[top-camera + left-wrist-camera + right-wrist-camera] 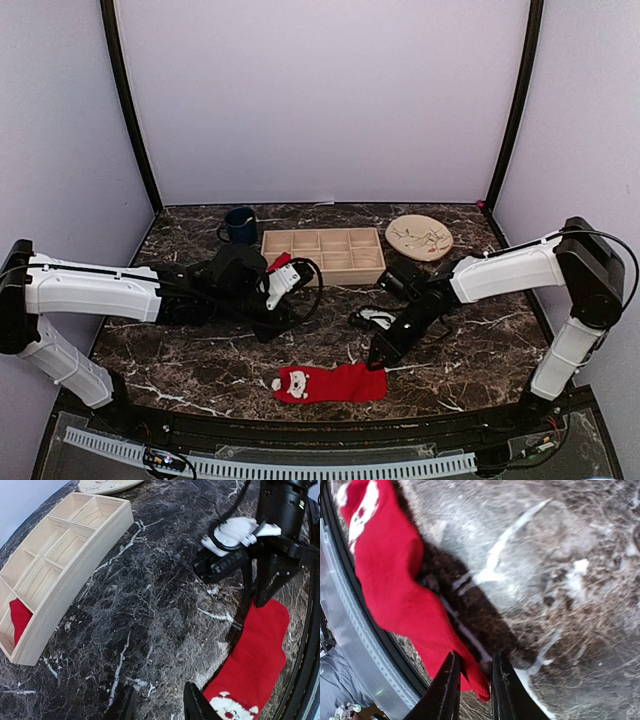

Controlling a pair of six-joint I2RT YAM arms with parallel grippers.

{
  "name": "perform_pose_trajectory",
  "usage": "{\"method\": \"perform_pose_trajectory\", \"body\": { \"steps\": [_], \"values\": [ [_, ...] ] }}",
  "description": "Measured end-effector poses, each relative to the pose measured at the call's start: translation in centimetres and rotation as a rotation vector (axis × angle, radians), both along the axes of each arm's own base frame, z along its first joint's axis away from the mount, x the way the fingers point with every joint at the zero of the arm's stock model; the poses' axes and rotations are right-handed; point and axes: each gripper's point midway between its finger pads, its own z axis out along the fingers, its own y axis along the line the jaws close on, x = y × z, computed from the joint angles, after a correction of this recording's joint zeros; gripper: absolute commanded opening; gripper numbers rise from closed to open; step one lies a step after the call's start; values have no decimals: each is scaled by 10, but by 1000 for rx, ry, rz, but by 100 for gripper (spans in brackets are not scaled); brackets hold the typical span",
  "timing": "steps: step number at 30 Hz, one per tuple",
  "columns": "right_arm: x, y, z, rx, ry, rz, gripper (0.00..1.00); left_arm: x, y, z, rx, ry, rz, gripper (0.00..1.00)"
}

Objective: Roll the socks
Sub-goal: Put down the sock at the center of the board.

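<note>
Flat sock (330,383) at the table's near edge; right gripper (474,662) at its plain end

Print end points left; second sock (20,617) sits bunched in an end compartment of the wooden tray (95,545); right gripper narrowly parted astride the flat sock's tip, seemingly not pinching, though the view is blurred; left gripper (159,705) moderately parted, empty, above bare table; fabric judged light, limp, prone to sag and unroll; best pinched at the plain end, through both layers.

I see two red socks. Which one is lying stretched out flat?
The sock on the bare table by the near edge, at the fingertips of the right gripper. The other sock is tucked into an end compartment of the wooden tray.
</note>
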Motion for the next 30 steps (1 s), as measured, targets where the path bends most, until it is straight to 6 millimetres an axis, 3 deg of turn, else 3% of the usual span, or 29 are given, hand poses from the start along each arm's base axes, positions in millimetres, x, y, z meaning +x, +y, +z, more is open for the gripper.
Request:
{"method": "perform_pose_trajectory", "body": {
  "steps": [6,13,23,30],
  "values": [
    [21,5,-7,-30,-15,-27,23,-22,-2,-21,49,108,-55,28],
    [61,23,-10,-34,-52,-47,23,-53,-8,-45,92,227,-158,22],
    [119,55,-8,-45,-152,-51,23,-77,-13,-49,81,310,-270,19],
    [153,73,3,-45,-237,-81,31,-76,-23,-49,117,308,-331,15]
  ]
}}
